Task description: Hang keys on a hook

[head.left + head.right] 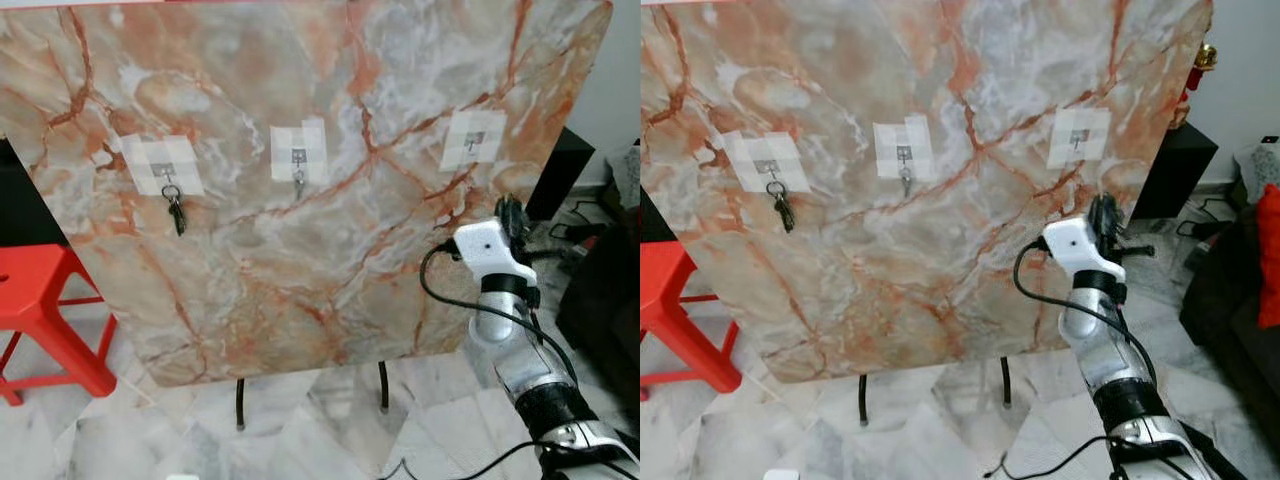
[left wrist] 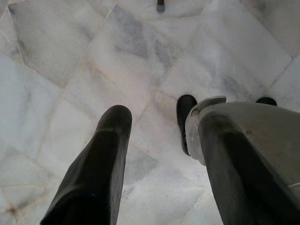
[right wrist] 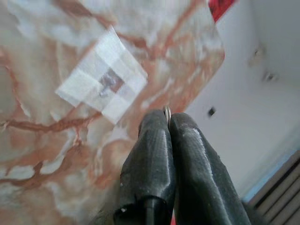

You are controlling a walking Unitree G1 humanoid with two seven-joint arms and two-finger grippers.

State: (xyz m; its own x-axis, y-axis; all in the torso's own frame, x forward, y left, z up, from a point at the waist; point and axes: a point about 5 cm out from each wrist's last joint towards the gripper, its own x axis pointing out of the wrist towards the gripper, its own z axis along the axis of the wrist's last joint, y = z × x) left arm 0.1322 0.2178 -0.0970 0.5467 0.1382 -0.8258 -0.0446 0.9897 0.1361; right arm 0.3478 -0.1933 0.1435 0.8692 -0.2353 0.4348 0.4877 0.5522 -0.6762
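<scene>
An upright marble-patterned board (image 1: 300, 270) carries three hooks on white tape patches. A bunch of dark keys (image 1: 175, 212) hangs from the left hook (image 1: 165, 170). The middle hook (image 1: 298, 160) holds a small key and the right hook (image 1: 474, 140) holds no keys. My right gripper (image 1: 512, 215) is raised just below and right of the right hook. In the right wrist view its fingers (image 3: 154, 154) are shut, with a thin metal key ring (image 3: 167, 110) peeking out at the tips near the taped hook (image 3: 110, 82). My left gripper (image 2: 168, 140) hangs open over the floor.
A red stool (image 1: 40, 300) stands left of the board. A black cabinet (image 1: 560, 170) and dark furniture (image 1: 1240, 280) sit to the right, with cables on the marble floor (image 1: 330, 420). The board's thin black legs (image 1: 240, 400) reach the floor below it.
</scene>
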